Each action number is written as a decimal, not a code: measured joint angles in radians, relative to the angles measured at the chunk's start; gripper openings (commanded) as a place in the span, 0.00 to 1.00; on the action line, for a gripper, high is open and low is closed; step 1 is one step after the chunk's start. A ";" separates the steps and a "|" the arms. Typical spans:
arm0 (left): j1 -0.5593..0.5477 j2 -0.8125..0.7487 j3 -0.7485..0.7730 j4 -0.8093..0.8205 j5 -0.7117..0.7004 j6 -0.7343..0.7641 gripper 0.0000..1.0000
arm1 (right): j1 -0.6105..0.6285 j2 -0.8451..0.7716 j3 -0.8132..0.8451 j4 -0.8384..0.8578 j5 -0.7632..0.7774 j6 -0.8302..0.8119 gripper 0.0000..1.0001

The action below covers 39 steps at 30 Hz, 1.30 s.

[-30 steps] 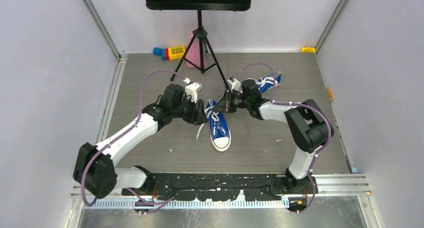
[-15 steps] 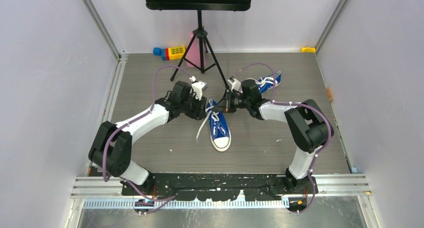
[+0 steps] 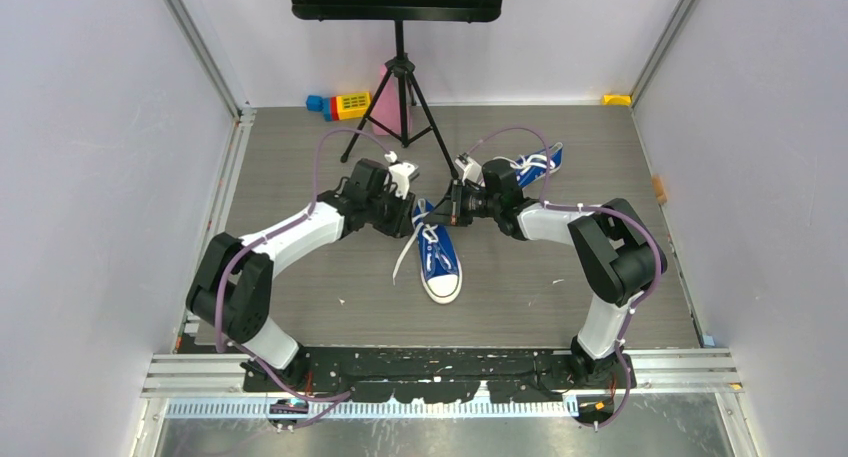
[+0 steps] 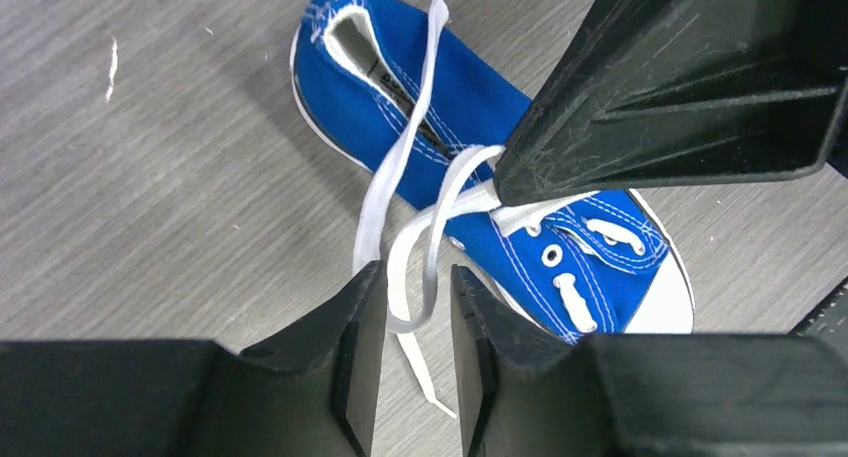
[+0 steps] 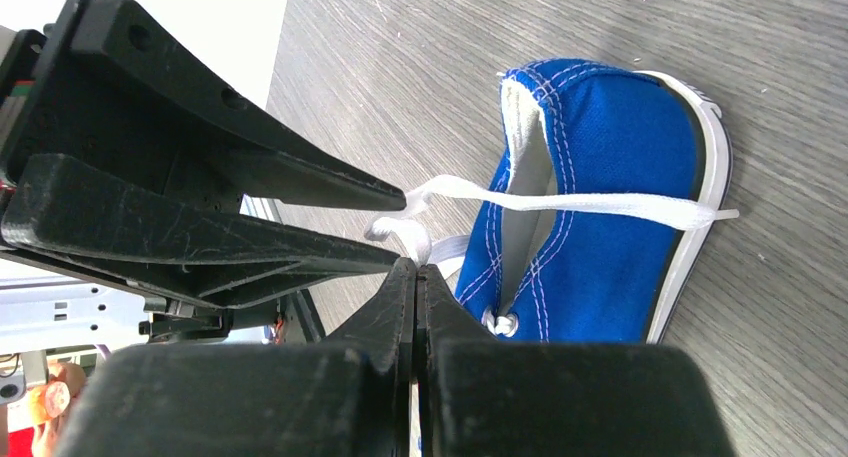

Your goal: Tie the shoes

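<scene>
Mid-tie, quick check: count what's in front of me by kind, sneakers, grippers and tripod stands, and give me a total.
Blue sneakers: 2
Grippers: 2, the left gripper and the right gripper
Tripod stand: 1
Total: 5

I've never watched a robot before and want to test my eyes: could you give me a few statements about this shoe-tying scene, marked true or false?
1. The right pincer is closed on a white lace. True.
2. The left pincer is clamped fully shut. False: its fingers stand apart, with lace hanging between them.
3. The middle sneaker points its white toe cap toward the arm bases. True.
4. The two sneakers lie touching. False: the other sneaker lies apart, farther back behind the right arm.
</scene>
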 measured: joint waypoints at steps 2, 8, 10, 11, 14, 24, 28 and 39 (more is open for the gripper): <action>0.000 -0.005 -0.009 0.000 0.006 -0.003 0.34 | 0.000 0.000 0.000 0.000 0.000 0.000 0.00; 0.000 -0.022 -0.068 0.001 0.027 -0.005 0.20 | 0.000 0.000 0.000 0.000 0.000 0.001 0.00; 0.000 -0.019 -0.070 0.000 0.027 -0.006 0.19 | 0.000 0.000 0.000 0.000 0.000 0.003 0.00; 0.000 -0.019 -0.071 -0.001 0.026 -0.007 0.20 | 0.000 0.000 0.000 0.000 0.000 0.003 0.00; -0.002 -0.028 -0.085 0.002 0.036 -0.024 0.21 | 0.000 0.000 0.000 0.000 0.000 0.003 0.00; -0.044 -0.127 -0.180 -0.037 0.209 -0.151 0.19 | 0.000 0.000 0.000 0.000 0.000 0.003 0.00; -0.048 -0.178 -0.206 -0.059 0.211 -0.185 0.00 | 0.000 0.000 0.000 0.000 0.000 0.004 0.00; -0.048 -0.253 -0.183 -0.044 0.092 -0.177 0.34 | 0.000 0.000 0.000 0.000 0.000 0.004 0.00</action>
